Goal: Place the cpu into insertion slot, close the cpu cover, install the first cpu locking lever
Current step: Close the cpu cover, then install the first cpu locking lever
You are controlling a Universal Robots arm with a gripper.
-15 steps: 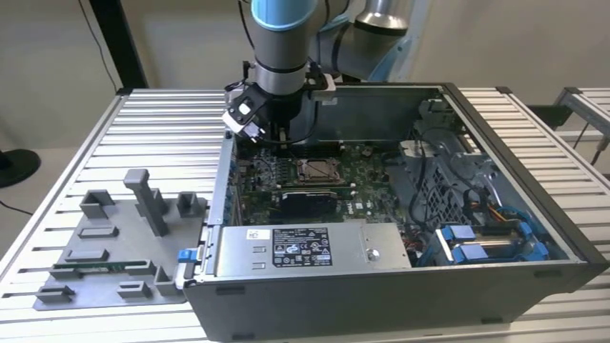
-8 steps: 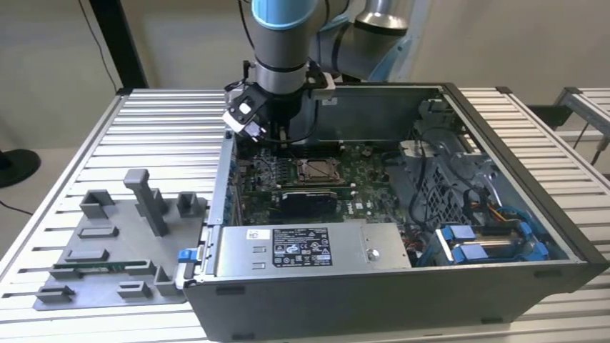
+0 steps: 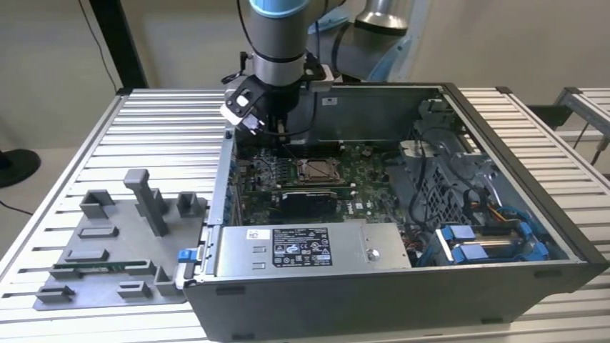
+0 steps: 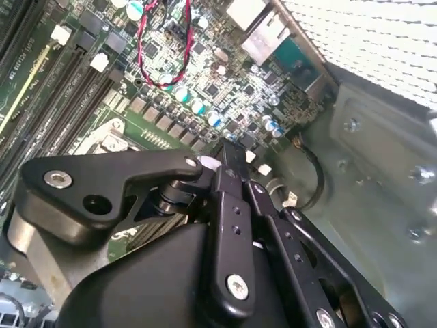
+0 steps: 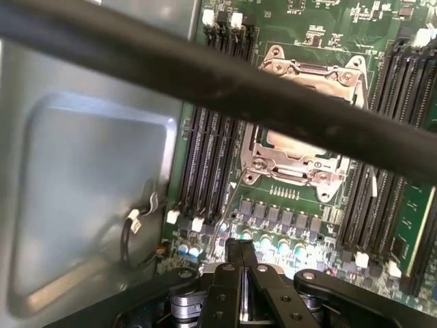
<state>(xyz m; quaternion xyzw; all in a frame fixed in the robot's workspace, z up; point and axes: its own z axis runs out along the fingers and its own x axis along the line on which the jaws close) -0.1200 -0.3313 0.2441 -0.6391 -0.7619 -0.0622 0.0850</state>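
First wrist view, silvery square cpu cover (image 5: pixel 300 166), green circuit board (image 5: pixel 321 27)

The whole setup sits on a table (image 3: pixel 153 121) topped with ribbed, silvery metal slats. Two things are parked straight on it. A big grey computer case (image 3: pixel 381 293) with its side open takes up the middle and the exterior view's right. A flat grey fixture plate (image 3: pixel 105 289) sits at the near left, right up against the case's left wall. The plate's got a few chunky grey blocks and one tall post (image 3: pixel 151 204) standing on it.
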